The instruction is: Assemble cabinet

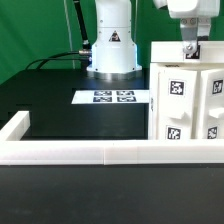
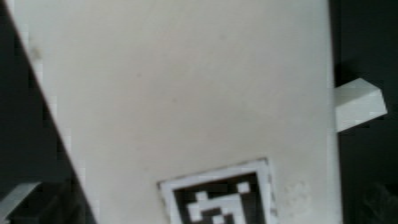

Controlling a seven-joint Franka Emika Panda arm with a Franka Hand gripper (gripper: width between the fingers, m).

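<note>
The cabinet point(image 1: 185, 95), a large white boxy body with several black-and-white markers on its front, stands upright at the exterior view's right. My gripper point(image 1: 190, 54) comes down from above onto its top edge. The fingertips look silver-grey and are wide apart against the white part. In the wrist view a white cabinet panel point(image 2: 178, 90) fills almost the whole picture, tilted, with one marker point(image 2: 224, 196) on it. A small white block edge point(image 2: 361, 103) shows beside the panel. My fingertips cannot be made out there, so I cannot tell whether they are gripping.
The marker board point(image 1: 114, 97) lies flat on the black table in front of the robot's base point(image 1: 110, 50). A long low white border rail point(image 1: 90, 152) runs along the near side and turns back at the exterior view's left point(image 1: 14, 128).
</note>
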